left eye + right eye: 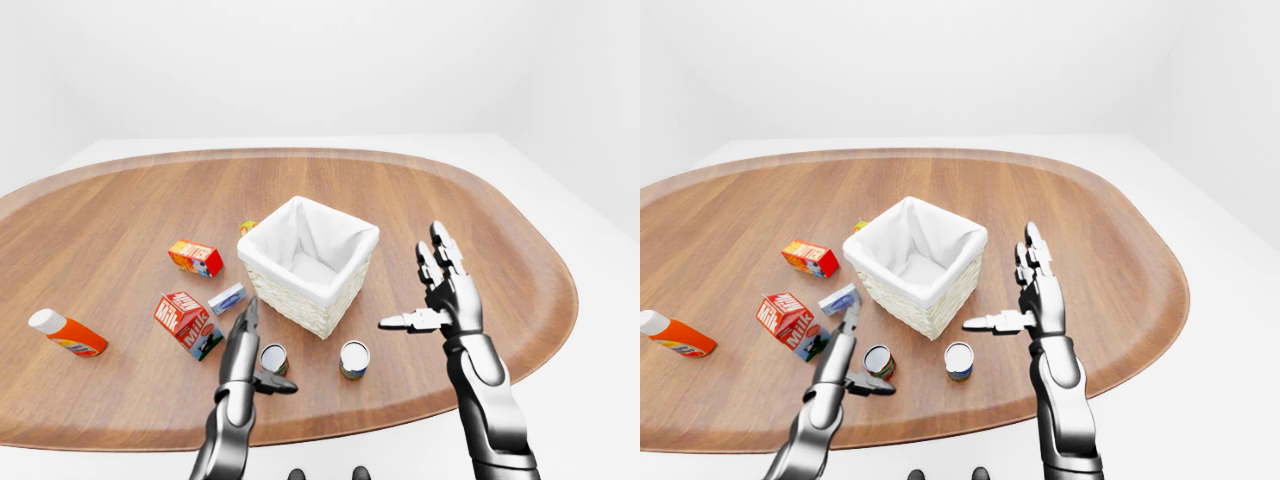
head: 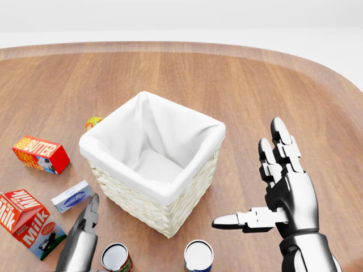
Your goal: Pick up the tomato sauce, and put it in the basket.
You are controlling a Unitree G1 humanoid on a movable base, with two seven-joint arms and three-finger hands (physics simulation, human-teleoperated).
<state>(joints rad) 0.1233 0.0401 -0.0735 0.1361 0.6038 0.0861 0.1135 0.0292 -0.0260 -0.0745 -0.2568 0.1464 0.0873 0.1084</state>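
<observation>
A bare simulated test space, not a lived-in room: one oval wooden table [image 1: 120,230] fills the frame's middle, with featureless white walls and floor along the top and right edges.

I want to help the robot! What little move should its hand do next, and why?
Probably the left hand should ease a little to the right and close round the red-labelled can, likely the tomato sauce. Its fingers are open right beside that can, and the basket stands empty just above it in the left-eye view.
</observation>
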